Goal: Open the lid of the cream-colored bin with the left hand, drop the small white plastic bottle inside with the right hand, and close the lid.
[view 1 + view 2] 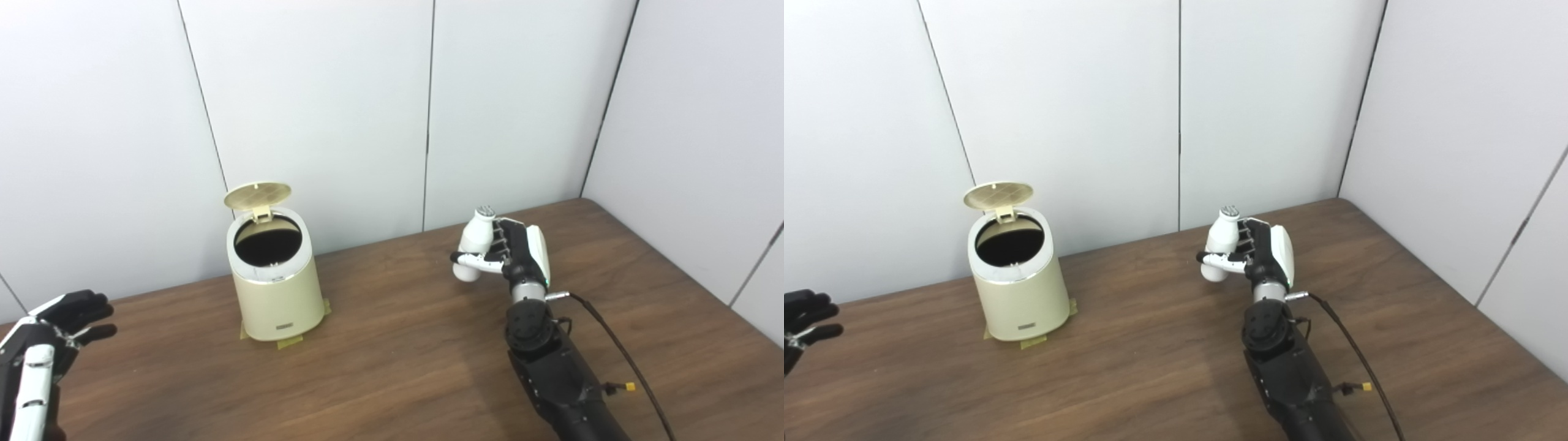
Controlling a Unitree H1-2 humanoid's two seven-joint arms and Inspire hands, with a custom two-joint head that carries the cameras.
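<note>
On the counter (392, 343) the bin (275, 288) stands left of centre, lid (257, 195) up. The right hand (514, 254) grips the bottle (474, 245) above the counter, cap tilted up-right. The left hand (64, 321) hovers near left, fingers spread, empty.

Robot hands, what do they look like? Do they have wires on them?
Both hands are black with white shell plates: the right hand has a white cover on its back, a white thumb and a silvery wrist ring, and the left hand has white along its edge. The forearms are chunky and black. A thin black cable with a small yellow plug runs beside the right arm.
</note>
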